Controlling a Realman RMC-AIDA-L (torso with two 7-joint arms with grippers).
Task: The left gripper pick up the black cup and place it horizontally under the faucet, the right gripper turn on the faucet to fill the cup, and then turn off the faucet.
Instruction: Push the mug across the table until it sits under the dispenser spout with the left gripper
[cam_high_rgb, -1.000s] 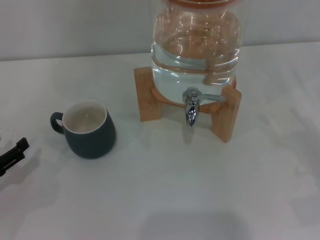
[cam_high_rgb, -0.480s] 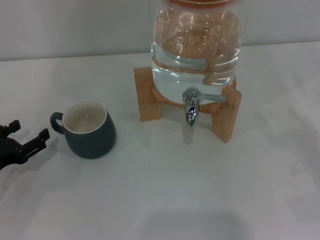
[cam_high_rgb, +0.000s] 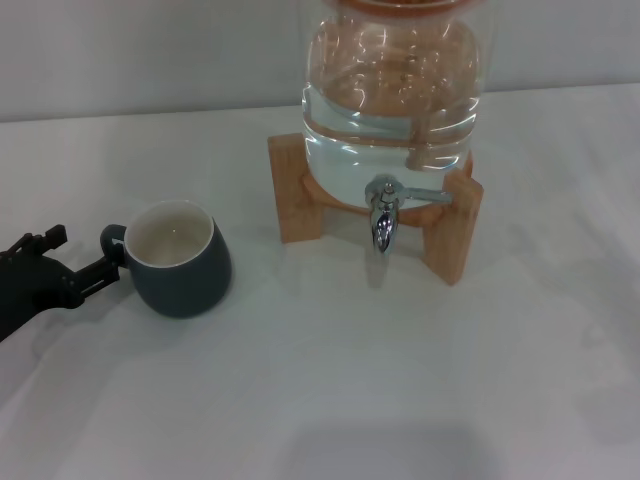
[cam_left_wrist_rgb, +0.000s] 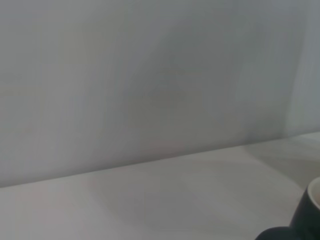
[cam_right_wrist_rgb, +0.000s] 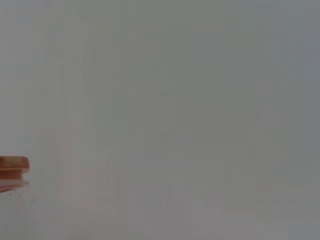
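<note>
Leftmost, left gripper (cam_high_rgb: 82, 258): one black claw at the left edge of the white table (cam_high_rgb: 320, 400), fingers spread apart, holding nothing; its near fingertip reaches the cup's handle, though contact cannot be judged.
Black cup (cam_high_rgb: 180, 258): one, standing upright on the table just right of the left gripper, left of the wooden stand (cam_high_rgb: 300, 200) and nearer than it. Mouth faces up, long axis vertical, cream inside showing; loop handle points left toward the claw. Only its edge shows in the left wrist view (cam_left_wrist_rgb: 306, 215).
Glass jar (cam_high_rgb: 392, 90): one, holding water, seated on the stand at far centre.
Faucet (cam_high_rgb: 382, 215): one chrome spigot, spout pointing down, thin lever extending right; well apart from the cup.
Right gripper: not seen in any view.
</note>
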